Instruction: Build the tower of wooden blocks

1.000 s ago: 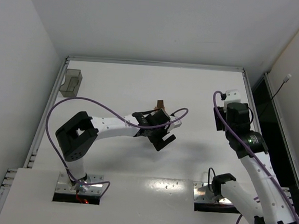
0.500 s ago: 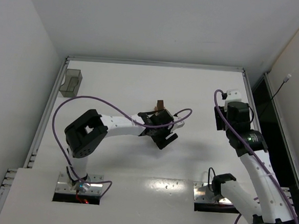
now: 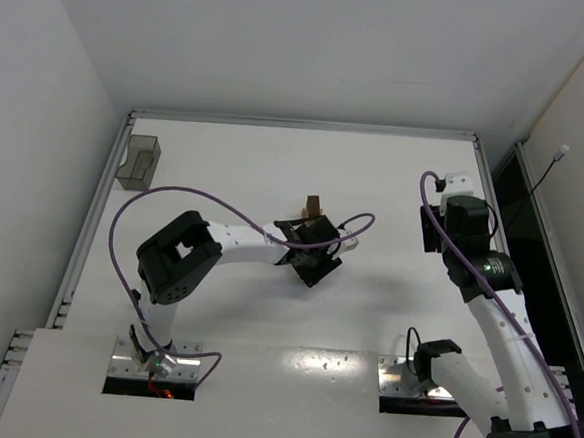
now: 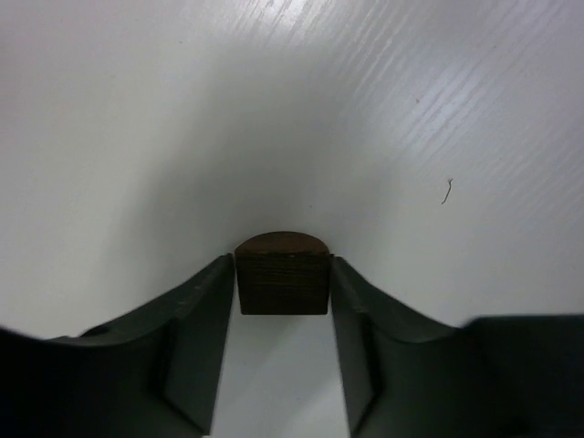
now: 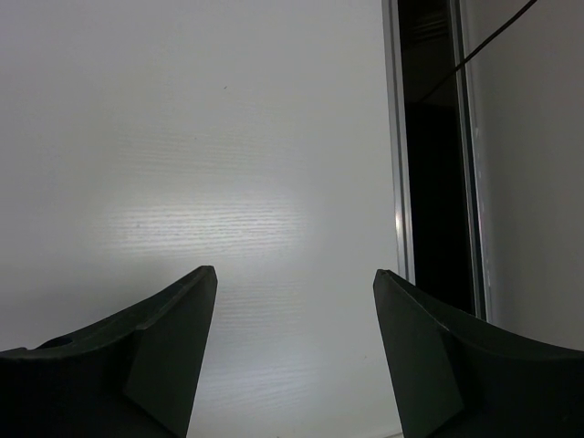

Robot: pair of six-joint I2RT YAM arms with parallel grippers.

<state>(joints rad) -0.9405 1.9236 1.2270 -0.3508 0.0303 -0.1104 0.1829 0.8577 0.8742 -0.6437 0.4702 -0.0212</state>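
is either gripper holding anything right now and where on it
The left gripper holds a small dark brown wooden block with one rounded end, its fingers pressed on the two flat sides. The right gripper is open and empty.

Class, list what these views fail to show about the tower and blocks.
- Top view: the wood block tower is too small to count blocks; the left arm overlaps its base.
- Left wrist view: left fingers cover both sides of the dark block.
- Right wrist view: no tower.
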